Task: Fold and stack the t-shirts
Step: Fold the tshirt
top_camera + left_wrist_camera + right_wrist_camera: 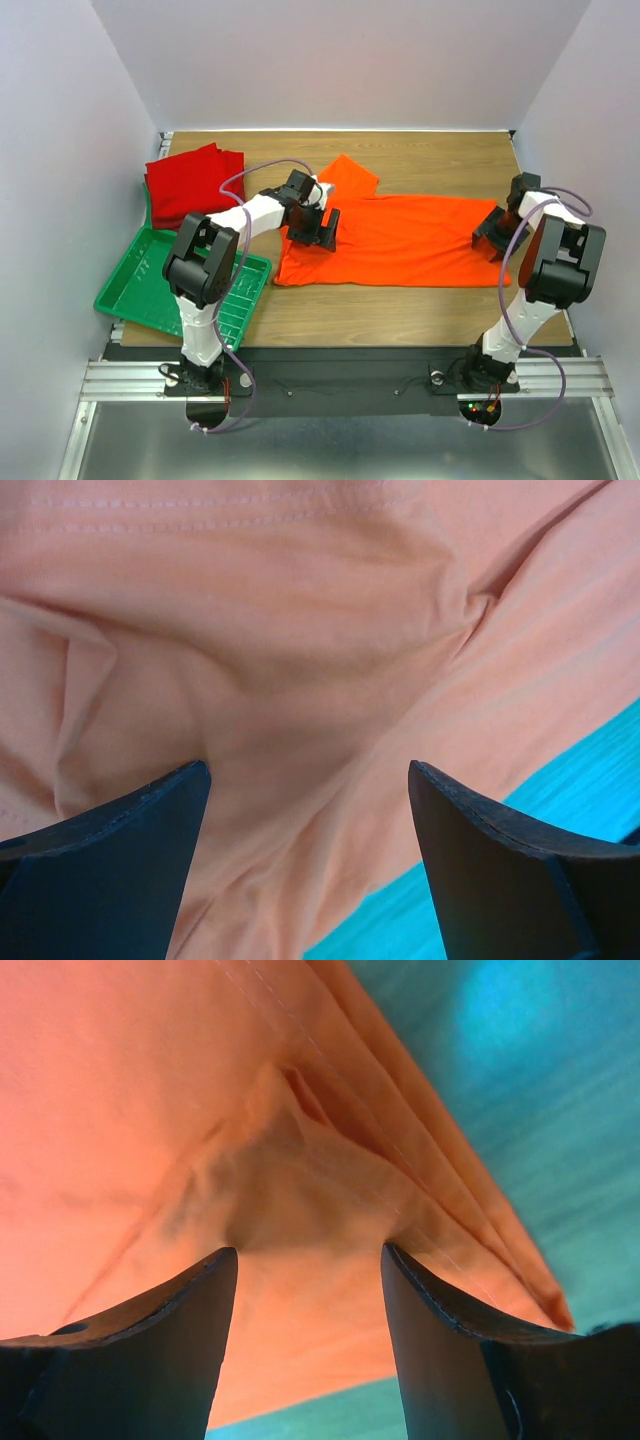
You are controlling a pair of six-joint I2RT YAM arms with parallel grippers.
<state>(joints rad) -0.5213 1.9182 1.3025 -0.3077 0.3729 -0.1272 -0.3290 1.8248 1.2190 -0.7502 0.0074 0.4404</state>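
Two hands down on the cloth at once, and this looks like the middle of the folding step. The orange t-shirt lies stretched across the centre of the tabletop as a long band, one sleeve poking out toward the back. The left hand presses on its left part just below that sleeve, jaws spread wide, cloth rumpled between the fingers but nothing pinched. Over at the far end, the right hand sits on the hem, jaws parted a little less, with a pucker of fabric rising between its fingers.

The right wrist view shows several stitched edges stacked at that hem, so I'd judge the lengthwise fold is done. What comes next, I reckon: both hands move, still open, to the sleeve poking out at the back, while the band stays at full length. Miss a layer and the fold will slide apart.

The fabric is thin and soft, creasing readily under the fingers. Finished work waits at the back left: the red t-shirts, folded flat, piled just behind the green tray.
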